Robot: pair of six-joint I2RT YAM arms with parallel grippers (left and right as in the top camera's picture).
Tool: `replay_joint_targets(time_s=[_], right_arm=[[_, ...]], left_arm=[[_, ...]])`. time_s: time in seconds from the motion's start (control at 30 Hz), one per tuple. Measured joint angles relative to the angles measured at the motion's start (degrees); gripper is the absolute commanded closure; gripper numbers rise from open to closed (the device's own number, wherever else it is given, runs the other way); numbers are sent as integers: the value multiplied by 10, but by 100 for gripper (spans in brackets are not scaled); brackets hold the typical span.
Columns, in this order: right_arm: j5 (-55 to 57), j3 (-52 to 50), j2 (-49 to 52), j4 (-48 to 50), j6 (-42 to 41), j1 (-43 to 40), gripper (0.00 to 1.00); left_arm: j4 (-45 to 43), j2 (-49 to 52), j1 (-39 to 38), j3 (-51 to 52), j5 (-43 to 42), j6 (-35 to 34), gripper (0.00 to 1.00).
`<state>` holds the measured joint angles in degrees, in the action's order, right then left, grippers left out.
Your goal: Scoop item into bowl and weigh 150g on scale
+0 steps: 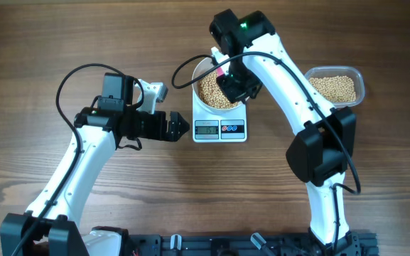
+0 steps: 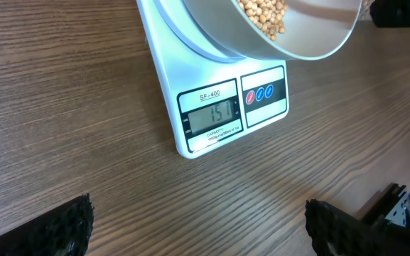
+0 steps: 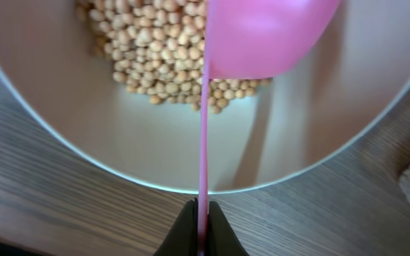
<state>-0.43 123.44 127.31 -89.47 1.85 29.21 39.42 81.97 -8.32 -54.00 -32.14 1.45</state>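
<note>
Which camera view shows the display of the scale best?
The left wrist view: the scale's display is close, unobstructed and its digits are sharp. The overhead view shows it as a small grey patch. The right wrist view misses it, showing the bowl, beans and pink spoon.

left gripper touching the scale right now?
Apart. The left wrist view shows it: a strip of bare table separates the open left gripper from the scale.

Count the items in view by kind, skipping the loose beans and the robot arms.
Bowl: 1
Scale: 1
Plastic tub: 1
Pink spoon: 1
Total: 4
</note>
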Motion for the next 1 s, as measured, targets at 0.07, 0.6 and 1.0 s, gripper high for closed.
replay_joint_targets(time_s=[0.07,0.6,1.0], right_arm=[[-4,0,0,0,2,3,96],[-68,0,0,2,15,11,96],[-103,0,0,1,15,1,96]], left_arm=[[0,0,0,0,0,0,0],[0,0,0,0,0,0,0],[0,0,0,0,0,0,0]])
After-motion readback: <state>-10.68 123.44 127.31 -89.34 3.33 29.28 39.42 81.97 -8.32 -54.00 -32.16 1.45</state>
